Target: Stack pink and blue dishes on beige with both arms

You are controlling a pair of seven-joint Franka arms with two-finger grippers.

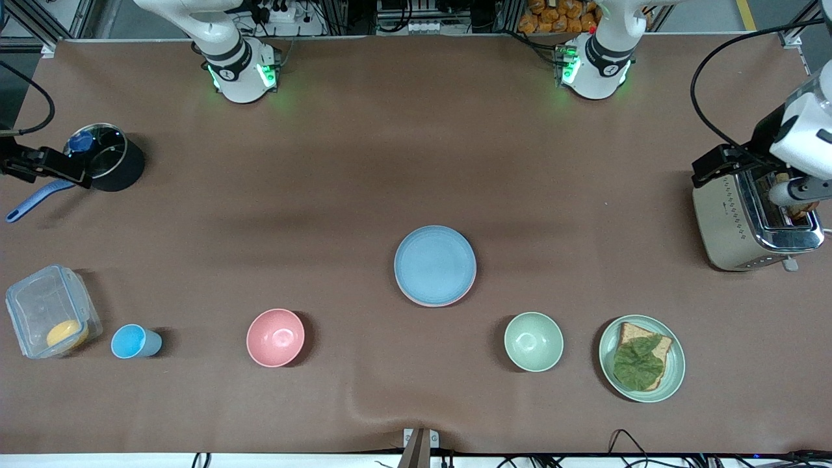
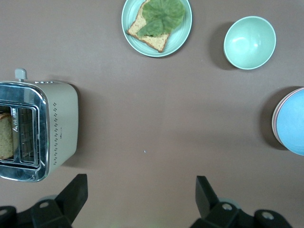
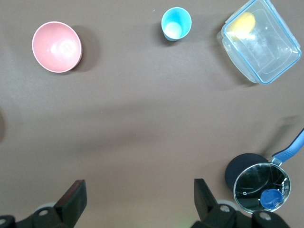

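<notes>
The light blue plate lies near the table's middle, on top of the pale pink plate, of which only a thin rim shows. Both also appear at the edge of the left wrist view, the blue plate over the pink rim. No beige plate shows; I cannot tell whether it lies under the stack. My left gripper hangs open and empty over bare table beside the toaster. My right gripper hangs open and empty over bare table near the pot.
A toaster stands at the left arm's end. Nearer the front camera sit a green plate with toast and a leaf, a green bowl, a pink bowl, a blue cup and a clear box. A lidded pot stands at the right arm's end.
</notes>
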